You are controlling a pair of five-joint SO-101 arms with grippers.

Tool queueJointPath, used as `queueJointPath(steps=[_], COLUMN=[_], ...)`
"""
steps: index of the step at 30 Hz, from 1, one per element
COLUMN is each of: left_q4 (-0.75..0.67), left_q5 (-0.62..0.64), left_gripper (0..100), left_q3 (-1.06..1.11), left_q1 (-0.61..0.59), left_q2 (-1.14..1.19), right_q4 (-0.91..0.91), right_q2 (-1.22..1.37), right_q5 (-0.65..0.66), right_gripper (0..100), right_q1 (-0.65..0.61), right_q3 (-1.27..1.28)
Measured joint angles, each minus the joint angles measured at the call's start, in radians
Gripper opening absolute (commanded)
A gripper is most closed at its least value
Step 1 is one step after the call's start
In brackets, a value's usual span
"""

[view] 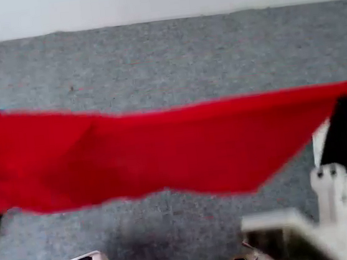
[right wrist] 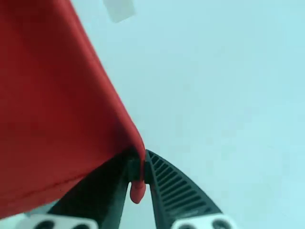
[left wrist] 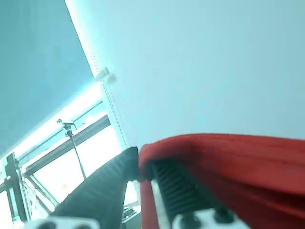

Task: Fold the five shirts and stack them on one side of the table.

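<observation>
Wrist views — left jaws, right jaws clamped on red shirt (view: 163, 150) corners; overhead, it spans the table (view: 153, 57).

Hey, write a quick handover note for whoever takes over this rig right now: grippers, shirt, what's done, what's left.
Left gripper: shut on one end of the red shirt.
Right gripper: shut on the other end.
The shirt is stretched wide between them above the grey table, unfolded.
Done: gripped at both ends.
Left: fold it, stack it at one side, then the remaining shirts.
</observation>
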Motion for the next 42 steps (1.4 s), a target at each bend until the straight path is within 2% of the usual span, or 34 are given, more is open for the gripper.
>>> queueJointPath(steps=[5, 9, 15, 19, 24, 27, 30, 38, 42], left_q4=[0.058, 0.109, 0.137, 0.014, -0.310, -0.505, -0.606, -0.635, -0.534], left_q5=[-0.066, -0.100, -0.181, -0.189, -0.192, -0.192, -0.192, -0.196, -0.273], left_gripper=[2, 2, 2, 2, 2, 2, 2, 2, 2], left_q3=[-0.006, 0.126, 0.446, 0.724, 0.933, 0.934, 0.872, 0.456, 0.212], left_q1=[0.000, 0.002, 0.158, 0.222, 0.232, 0.233, 0.233, 0.233, 0.233], left_q2=[-0.006, 0.015, 0.143, 0.273, 0.491, 0.615, 0.753, 1.131, 1.254], right_q4=[0.000, 0.000, -0.003, -0.095, -0.364, -0.546, -0.700, -1.028, -1.099], right_q2=[-0.003, 0.049, 0.242, 0.388, 0.529, 0.601, 0.675, 0.885, 0.954], right_q5=[0.011, 0.011, 0.011, 0.011, 0.011, 0.011, 0.011, 0.009, 0.009], right_gripper=[1.0, 1.0, 1.0, 1.0, 1.0, 1.0, 1.0, 1.0, 1.0], right_q1=[0.075, 0.081, 0.029, -0.002, -0.006, -0.008, -0.012, -0.035, -0.057], right_q3=[0.072, 0.190, 0.448, 0.624, 0.750, 0.766, 0.767, 0.767, 0.767])
